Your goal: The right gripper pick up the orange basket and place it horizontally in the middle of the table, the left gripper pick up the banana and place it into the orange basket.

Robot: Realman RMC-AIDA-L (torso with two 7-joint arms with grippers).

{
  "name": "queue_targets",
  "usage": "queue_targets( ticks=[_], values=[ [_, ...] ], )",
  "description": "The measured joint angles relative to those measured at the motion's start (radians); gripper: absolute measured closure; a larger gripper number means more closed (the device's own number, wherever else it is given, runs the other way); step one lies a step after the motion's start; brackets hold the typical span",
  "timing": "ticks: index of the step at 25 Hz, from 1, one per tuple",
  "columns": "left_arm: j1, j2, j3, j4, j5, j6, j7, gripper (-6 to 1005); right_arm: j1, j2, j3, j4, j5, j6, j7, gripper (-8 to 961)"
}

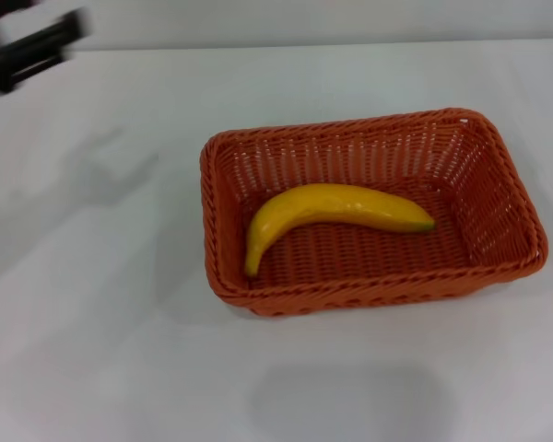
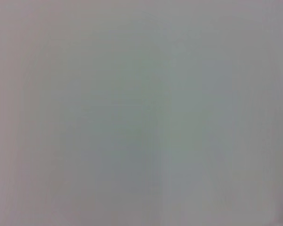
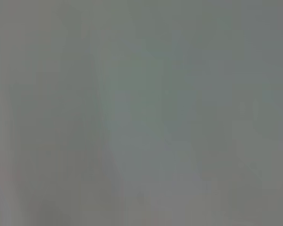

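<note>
Fingers of the left gripper (image 1: 32, 48) hang blurred, well away from the orange basket (image 1: 369, 285); they are apart.
Inside that basket on the white bench (image 1: 101, 304) lies the banana (image 1: 327, 214), touching nothing but its floor.

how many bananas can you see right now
1. The banana lies inside the orange basket on the white table. Nothing else in the basket could hide another.
</note>
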State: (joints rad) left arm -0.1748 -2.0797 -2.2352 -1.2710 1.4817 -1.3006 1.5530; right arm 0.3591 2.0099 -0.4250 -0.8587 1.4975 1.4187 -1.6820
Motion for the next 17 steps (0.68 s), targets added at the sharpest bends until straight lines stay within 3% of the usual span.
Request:
queue_targets(
  ticks=[5, 8, 13, 17],
  values=[
    [0.168, -0.002, -0.034, 0.119, -0.239, -0.035, 0.235, 245, -0.046, -0.004, 0.0, 0.194, 0.202, 0.007, -0.248, 113],
    [0.219, -0.005, -0.065, 0.222, -0.336, -0.082, 0.354, 246, -0.066, -0.005, 0.001, 0.322, 0.297, 0.023, -0.391, 113],
    [0.254, -0.006, -0.184, 0.47, -0.464, -0.193, 0.54, 246, -0.077, -0.005, 0.002, 0.509, 0.377, 0.036, -0.587, 113],
    [0.254, -0.005, -0.295, 0.624, -0.487, -0.274, 0.639, 246, -0.079, -0.005, 0.011, 0.589, 0.407, 0.043, -0.669, 113]
  ],
)
